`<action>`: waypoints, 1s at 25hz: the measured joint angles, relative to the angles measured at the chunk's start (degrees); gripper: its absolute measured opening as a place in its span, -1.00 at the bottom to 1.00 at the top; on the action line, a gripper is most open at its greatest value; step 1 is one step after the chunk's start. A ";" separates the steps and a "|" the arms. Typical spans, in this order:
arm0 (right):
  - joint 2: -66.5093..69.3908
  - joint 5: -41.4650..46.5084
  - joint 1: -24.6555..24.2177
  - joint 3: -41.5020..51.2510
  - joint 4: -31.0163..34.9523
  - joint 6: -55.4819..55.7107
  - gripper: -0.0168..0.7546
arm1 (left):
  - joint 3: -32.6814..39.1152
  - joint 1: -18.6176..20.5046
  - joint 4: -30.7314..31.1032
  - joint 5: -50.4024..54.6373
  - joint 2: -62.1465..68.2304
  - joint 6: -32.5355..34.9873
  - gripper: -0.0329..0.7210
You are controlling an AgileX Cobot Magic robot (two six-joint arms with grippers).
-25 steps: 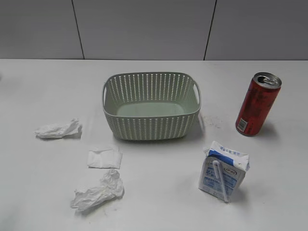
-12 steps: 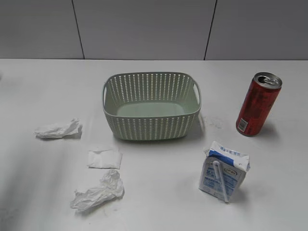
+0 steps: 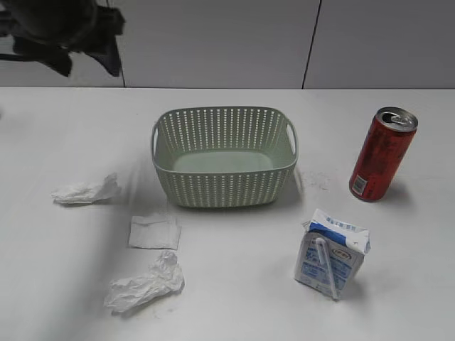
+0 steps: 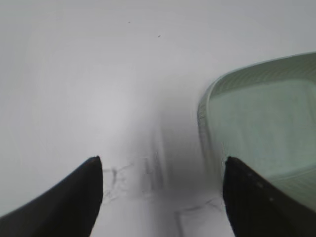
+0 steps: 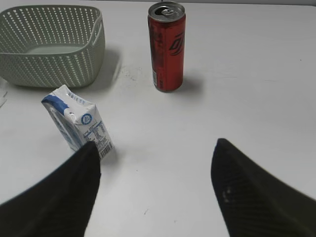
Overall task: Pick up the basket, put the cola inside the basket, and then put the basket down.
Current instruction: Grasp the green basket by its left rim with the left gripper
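The pale green basket (image 3: 224, 186) stands empty at the table's middle. The red cola can (image 3: 382, 154) stands upright to its right, apart from it. My left arm (image 3: 67, 32) shows as a dark blurred shape high at the far left, above the table. In the left wrist view, my left gripper (image 4: 162, 160) is open and empty, with the basket's left rim (image 4: 202, 108) to its right. My right gripper (image 5: 155, 143) is open and empty, high over bare table, with the cola (image 5: 167, 49) ahead and the basket (image 5: 54, 69) at far left.
A blue-and-white drink carton (image 3: 330, 252) with a straw stands front right; it also shows by the right gripper's left finger (image 5: 79, 123). Crumpled tissues (image 3: 87, 190) (image 3: 144, 284) and a folded one (image 3: 153, 232) lie left of the basket.
My left arm has come into the exterior view at the top left, where no arm showed before. The basket, cola, carton and tissues have not moved.
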 joint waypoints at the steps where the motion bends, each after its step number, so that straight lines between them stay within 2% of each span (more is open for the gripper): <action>1: 0.00 0.00 0.00 0.00 0.00 0.00 0.41 | -1.47 -1.44 1.14 0.46 2.47 -1.15 0.61; 4: 0.00 0.00 0.00 0.00 0.00 0.00 0.41 | -6.07 -4.12 1.86 1.98 8.57 -4.54 0.61; 9: 0.00 0.00 0.00 0.00 0.05 0.00 0.41 | -9.77 -4.78 0.08 4.09 16.30 -6.50 0.61; 25: 0.00 0.00 0.00 0.00 0.05 0.00 0.41 | -10.04 -5.06 -3.84 -1.14 25.89 -6.66 0.61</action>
